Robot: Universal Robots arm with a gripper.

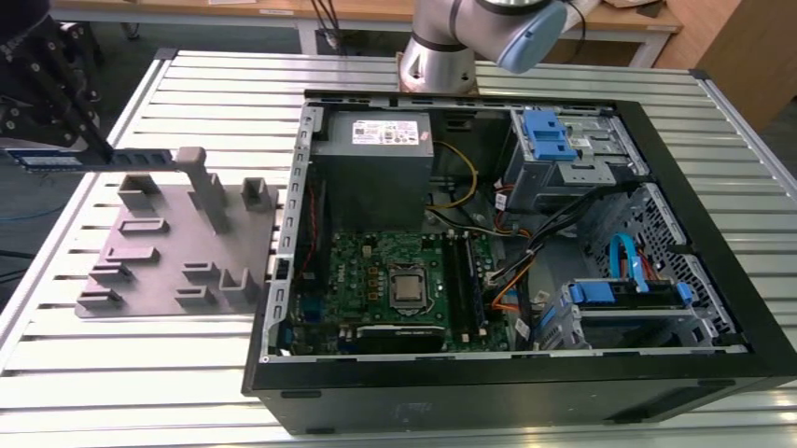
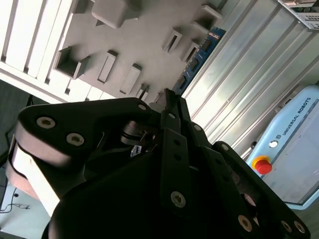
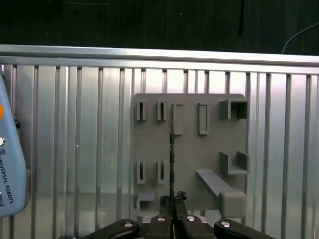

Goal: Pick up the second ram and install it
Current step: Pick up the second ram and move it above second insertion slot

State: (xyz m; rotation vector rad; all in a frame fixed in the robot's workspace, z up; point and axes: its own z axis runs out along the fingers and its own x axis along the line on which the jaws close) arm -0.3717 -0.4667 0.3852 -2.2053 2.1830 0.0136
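Item: second ram (image 1: pixel 125 156), a long thin blue-green memory board. Likely light, stiff, fragile; best held by its edges, clear of chips. Black tool (image 3: pixel 173 203) clamped on one end, over grey slotted plastic block (image 1: pixel 174 252).

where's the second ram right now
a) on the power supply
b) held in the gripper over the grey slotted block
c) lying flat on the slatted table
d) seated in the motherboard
b: the gripper is shut on the second ram above the grey slotted block, outside the computer case.
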